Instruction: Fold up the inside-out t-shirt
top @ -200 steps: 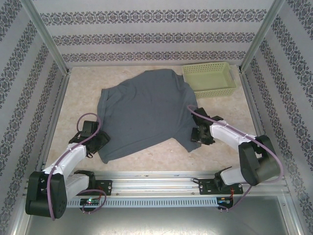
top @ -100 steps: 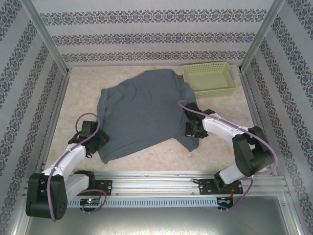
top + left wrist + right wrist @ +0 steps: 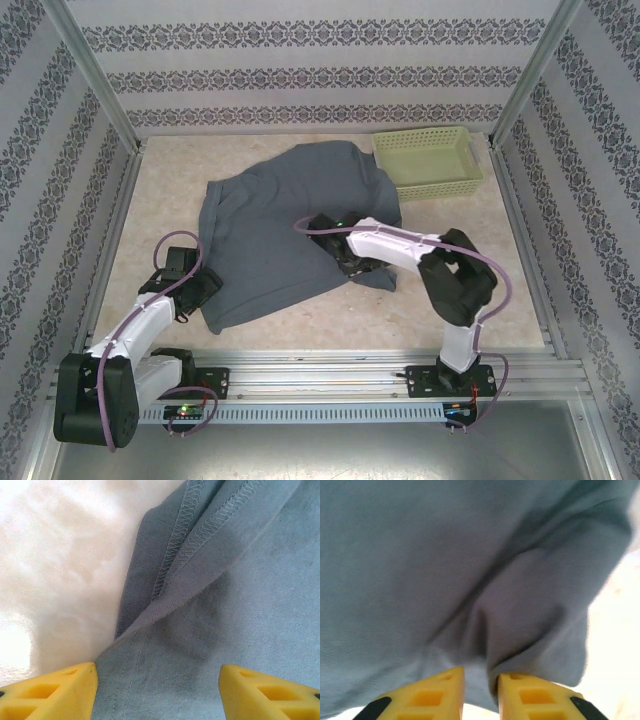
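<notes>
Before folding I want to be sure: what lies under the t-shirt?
The table shows around the t-shirt; whatever lies beneath it is covered. The right fingers are slightly apart at a fold of it.

The plain slate blue-grey soft cloth t-shirt (image 3: 260, 240) has paler overlock stitching on its seams. Beside the t-shirt are a light green lattice plastic basket (image 3: 428, 160) and the mottled beige tabletop (image 3: 330, 325). Behind it, white walls (image 3: 300, 60) carry dark floral bands. The left gripper (image 3: 157, 672) has yellow fingers (image 3: 55, 692).

Beige table (image 3: 170, 190) under t-shirt (image 3: 270, 230), green basket (image 3: 440, 186)
</notes>
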